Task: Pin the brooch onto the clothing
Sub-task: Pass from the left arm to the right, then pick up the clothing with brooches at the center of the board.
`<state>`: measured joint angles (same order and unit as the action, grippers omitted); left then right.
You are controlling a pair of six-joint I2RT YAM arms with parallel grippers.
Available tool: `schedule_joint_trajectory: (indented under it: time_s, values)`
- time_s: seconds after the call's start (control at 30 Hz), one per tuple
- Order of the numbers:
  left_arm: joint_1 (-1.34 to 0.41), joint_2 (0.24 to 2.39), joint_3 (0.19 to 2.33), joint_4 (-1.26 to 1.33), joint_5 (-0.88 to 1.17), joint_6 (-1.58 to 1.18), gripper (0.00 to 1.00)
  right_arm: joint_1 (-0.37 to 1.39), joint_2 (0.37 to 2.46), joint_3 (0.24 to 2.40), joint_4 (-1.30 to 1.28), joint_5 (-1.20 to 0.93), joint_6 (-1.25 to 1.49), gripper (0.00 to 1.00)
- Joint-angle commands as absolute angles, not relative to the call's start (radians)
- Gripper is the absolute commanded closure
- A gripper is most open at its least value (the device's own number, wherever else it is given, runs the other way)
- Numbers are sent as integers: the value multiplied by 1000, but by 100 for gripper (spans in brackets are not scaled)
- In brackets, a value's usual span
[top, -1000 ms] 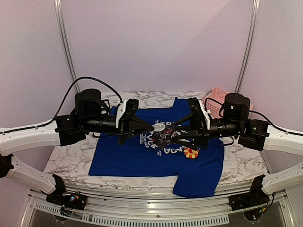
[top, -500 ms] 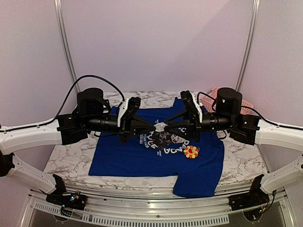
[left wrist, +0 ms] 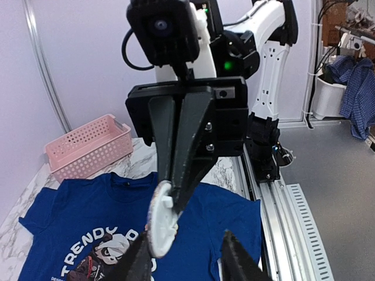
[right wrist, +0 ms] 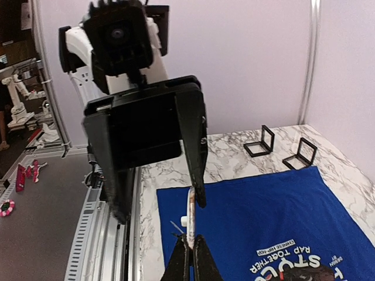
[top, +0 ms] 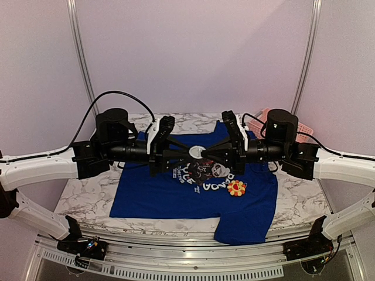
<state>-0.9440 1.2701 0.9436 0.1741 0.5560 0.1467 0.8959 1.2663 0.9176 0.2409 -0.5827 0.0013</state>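
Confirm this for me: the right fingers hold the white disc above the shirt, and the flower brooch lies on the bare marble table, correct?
Not quite. The flower brooch lies on the blue shirt, not on the marble table; the top external view shows it. The rest holds: the right fingers hold the white disc above the shirt.

The T-shirt [top: 146,199] is bright blue, with a white and black panda picture and white letters. The brooch [top: 236,188] is a little flower in yellow, orange and red. The table [top: 82,199] is white with grey wiggly lines, like marble. The basket [left wrist: 88,146] is pink with rows of tiny holes. The round disc [left wrist: 161,219] is white. The left arm [top: 35,167] and right arm [top: 345,170] are white and black.
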Motion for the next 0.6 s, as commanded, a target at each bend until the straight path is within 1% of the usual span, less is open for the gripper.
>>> schedule_joint_trajectory:
  time_s: [0.0, 0.1, 0.27, 0.4, 0.57]
  values:
    - [-937, 1303, 897, 153, 464, 158, 41, 864, 1257, 835, 253, -280, 63, 100]
    - [-908, 1322, 864, 116, 424, 256, 42, 821, 1250, 793, 223, -146, 104, 100]
    - [-835, 1398, 799, 49, 309, 631, 42, 742, 1302, 746, 178, 73, 153, 100]
    - [-783, 1459, 725, -50, 260, 942, 44, 681, 1370, 698, 229, 104, 201, 100]
    - [-726, 1506, 674, -143, 224, 1142, 44, 602, 1453, 666, 259, 95, 258, 100]
